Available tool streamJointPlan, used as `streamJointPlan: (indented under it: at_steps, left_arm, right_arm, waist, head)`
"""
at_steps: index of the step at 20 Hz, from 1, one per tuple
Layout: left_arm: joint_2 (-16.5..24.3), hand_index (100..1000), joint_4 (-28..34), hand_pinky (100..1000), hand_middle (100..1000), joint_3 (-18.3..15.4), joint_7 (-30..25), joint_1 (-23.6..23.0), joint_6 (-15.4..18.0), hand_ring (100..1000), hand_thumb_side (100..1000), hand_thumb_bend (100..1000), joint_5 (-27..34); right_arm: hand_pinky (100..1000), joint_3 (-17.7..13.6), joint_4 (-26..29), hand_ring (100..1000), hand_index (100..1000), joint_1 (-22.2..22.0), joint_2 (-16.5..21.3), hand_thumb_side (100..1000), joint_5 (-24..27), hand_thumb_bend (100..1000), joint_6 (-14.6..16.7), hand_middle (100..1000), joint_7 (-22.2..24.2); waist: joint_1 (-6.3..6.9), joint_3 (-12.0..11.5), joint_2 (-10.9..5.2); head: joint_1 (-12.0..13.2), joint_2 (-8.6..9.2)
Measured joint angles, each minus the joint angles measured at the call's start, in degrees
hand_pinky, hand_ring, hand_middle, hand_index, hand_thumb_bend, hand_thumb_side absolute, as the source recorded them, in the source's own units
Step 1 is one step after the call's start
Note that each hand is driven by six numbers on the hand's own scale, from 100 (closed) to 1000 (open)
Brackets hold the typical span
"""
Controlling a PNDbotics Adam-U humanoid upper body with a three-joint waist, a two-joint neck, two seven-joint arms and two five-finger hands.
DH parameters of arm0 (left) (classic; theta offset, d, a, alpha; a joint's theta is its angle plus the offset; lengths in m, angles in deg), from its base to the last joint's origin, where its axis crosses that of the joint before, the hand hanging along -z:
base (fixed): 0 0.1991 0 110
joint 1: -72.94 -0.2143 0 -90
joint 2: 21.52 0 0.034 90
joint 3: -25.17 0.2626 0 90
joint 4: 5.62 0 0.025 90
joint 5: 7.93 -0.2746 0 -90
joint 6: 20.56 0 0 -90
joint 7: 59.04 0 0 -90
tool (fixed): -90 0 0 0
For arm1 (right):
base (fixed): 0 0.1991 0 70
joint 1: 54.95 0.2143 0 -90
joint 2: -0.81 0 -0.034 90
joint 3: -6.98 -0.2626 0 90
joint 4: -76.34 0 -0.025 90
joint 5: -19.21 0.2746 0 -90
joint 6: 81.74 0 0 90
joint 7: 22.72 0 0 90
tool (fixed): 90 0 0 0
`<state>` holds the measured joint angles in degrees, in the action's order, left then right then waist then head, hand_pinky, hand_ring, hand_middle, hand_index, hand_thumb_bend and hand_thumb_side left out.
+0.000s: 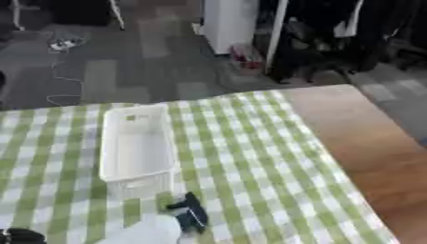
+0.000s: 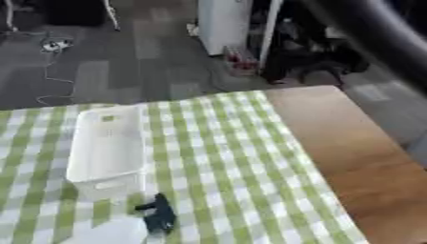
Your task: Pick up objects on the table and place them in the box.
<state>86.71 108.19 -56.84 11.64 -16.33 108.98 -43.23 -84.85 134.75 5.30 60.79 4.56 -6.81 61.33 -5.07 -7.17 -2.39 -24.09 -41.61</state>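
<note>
Green-checked table (image 1: 250, 157) carried an empty white box (image 1: 137, 147), a dark object (image 1: 190, 212) lay unplaced just near of it, and a hand's fingers showed.

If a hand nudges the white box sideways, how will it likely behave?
The box looks like thin, empty plastic, so it is probably light and would slide on the checked cloth rather than resist. It is long, low and open-topped, so tipping seems unlikely. A push near one end may swing it round.

No readable text, labels, brands or numbers on anything in view
</note>
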Motion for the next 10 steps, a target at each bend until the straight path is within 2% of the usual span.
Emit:
streamJointPlan:
  at_steps: [4, 10]
  left_arm:
    - [0.03, 843, 0.00, 689, 724, 0.21, -3.45, 0.75, -0.49, 643, 1000, 118, -1.56]
    - [0.01, 862, 0.00, 699, 745, 0.66, -7.90, 1.40, -3.77, 674, 1000, 127, -2.96]
  right_arm:
    - [613, 0.00, 0.00, 612, 649, -0.04, 0.04, 941, 0.01, 100, -0.04, 541, 0.05]
    - [613, 0.01, -0.02, 612, 649, -0.04, 0.06, 940, 0.02, 100, -0.17, 541, 0.33]
  waist:
    - [0.05, 0.14, -0.04]
    - [0.12, 0.38, 0.01]
  head:
    - [0.95, -1.89]
    - [1.51, -2.50]
